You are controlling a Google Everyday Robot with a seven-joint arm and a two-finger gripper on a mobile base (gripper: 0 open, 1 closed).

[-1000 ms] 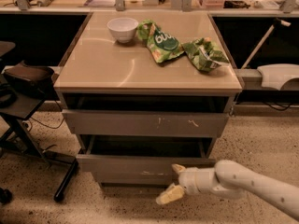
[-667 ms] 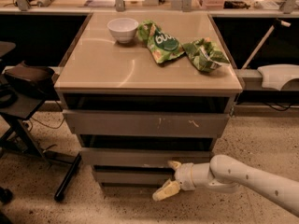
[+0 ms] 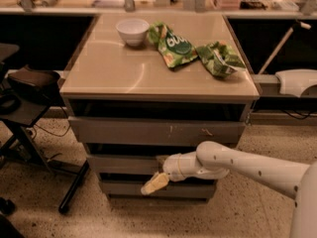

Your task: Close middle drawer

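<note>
So my fingers [image 3: 154,182] were down low in front of the cabinet, spread apart with nothing between them, the arm reaching in from the right. The middle drawer [image 3: 119,164] sat right behind them: its plain grey front was just at the fingers and stretched off to their left, and the upper finger looked to be up against its top edge. It poked out only a little. The scratched top drawer [image 3: 148,131] above stuck out further. Up on the surface [image 3: 124,78] were a white bowl [image 3: 132,31] and two green chip bags [image 3: 173,43].
</note>
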